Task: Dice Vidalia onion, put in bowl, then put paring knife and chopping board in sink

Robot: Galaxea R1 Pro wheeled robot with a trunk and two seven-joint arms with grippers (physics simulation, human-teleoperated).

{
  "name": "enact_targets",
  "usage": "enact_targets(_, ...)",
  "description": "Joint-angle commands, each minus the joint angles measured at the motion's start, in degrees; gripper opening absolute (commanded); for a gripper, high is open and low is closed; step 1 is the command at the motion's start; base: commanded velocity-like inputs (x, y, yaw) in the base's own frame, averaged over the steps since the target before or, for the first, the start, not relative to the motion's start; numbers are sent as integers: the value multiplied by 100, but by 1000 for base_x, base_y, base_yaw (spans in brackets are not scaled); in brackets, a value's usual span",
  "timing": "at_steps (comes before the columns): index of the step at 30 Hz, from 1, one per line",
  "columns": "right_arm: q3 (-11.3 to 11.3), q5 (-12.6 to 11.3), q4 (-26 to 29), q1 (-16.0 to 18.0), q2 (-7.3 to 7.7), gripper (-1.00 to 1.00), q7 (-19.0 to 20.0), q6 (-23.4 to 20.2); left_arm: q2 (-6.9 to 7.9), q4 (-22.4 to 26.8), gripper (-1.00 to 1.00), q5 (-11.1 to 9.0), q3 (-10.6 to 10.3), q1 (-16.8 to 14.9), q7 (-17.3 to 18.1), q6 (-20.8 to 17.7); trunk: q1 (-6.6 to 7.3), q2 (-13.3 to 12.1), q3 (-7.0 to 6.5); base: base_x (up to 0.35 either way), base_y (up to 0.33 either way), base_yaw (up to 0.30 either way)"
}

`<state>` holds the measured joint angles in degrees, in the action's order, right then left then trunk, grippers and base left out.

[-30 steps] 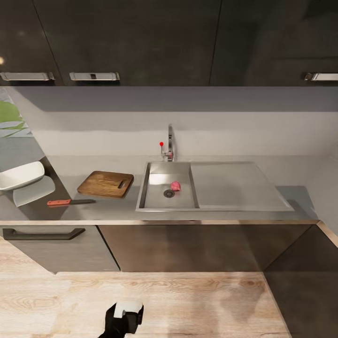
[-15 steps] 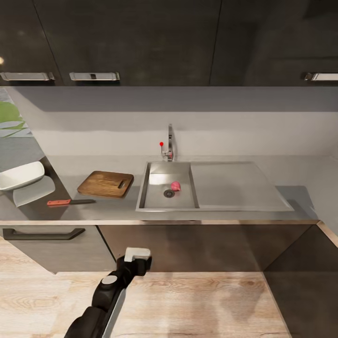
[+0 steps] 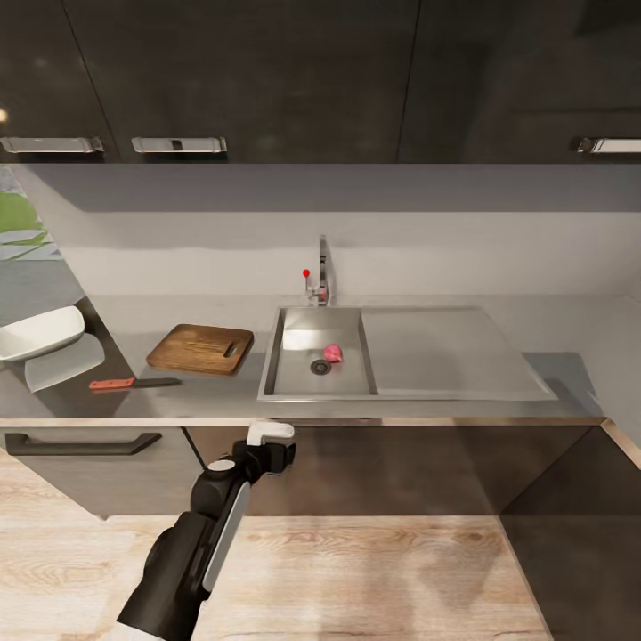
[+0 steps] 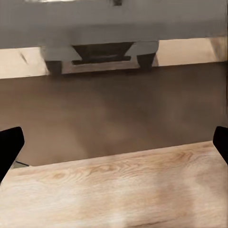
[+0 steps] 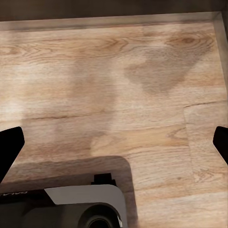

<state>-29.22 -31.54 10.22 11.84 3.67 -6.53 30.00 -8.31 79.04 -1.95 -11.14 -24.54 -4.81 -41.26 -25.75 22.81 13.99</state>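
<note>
The pink-tinged Vidalia onion lies in the steel sink, beside the round drain. Left of the sink the brown chopping board lies flat on the countertop. The red-handled paring knife rests in front of the board. The white bowl stands at the far left. My left gripper hangs below the counter's front edge, just left of the sink; its wrist view shows it open and holding nothing. The right gripper is open over the wooden floor.
A chrome tap with a red-tipped lever rises behind the basin, and the flat drainboard runs to its right. Dark cabinet fronts and a drawer handle sit under the counter. My base shows above the floor.
My left arm has risen from the picture's lower edge to just under the counter's front edge. The onion, board, knife and bowl have not moved.
</note>
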Motion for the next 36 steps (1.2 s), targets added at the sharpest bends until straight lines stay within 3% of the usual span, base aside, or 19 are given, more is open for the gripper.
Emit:
enact_targets(1,-49,-10,6,3,-1,100,-46,6,-4,-31,100,-26,-27,-81,-44,-72,-3,11,11,0,0,0)
enact_targets(6,-49,-10,6,3,-9,100,-43,5,-39,-379,100,-32,-131,-514,-53,-140,-3,11,11,0,0,0)
enact_targets(14,-49,-10,6,3,-16,100,-41,0,-65,-1785,100,-64,-204,-2083,-58,-202,-3,11,11,0,0,-20)
enact_targets(21,-42,-19,6,3,-26,100,-41,-9,-73,-3138,100,-644,-205,-3284,-51,-212,-3,11,11,0,0,-75)
enact_targets(24,-42,-25,6,3,-31,100,-41,-12,-92,-3728,100,-896,-204,-3661,-48,-197,-3,11,8,0,0,-209)
enact_targets(28,-41,-27,6,3,-47,100,-41,-30,-88,-4190,100,-1036,-206,-3868,-42,-166,-3,11,-1,0,0,-270)
enact_targets(36,-44,-28,-1,3,-63,100,-53,-45,5,-4281,100,-1042,-208,-3906,-37,-146,-3,11,-23,0,0,-270)
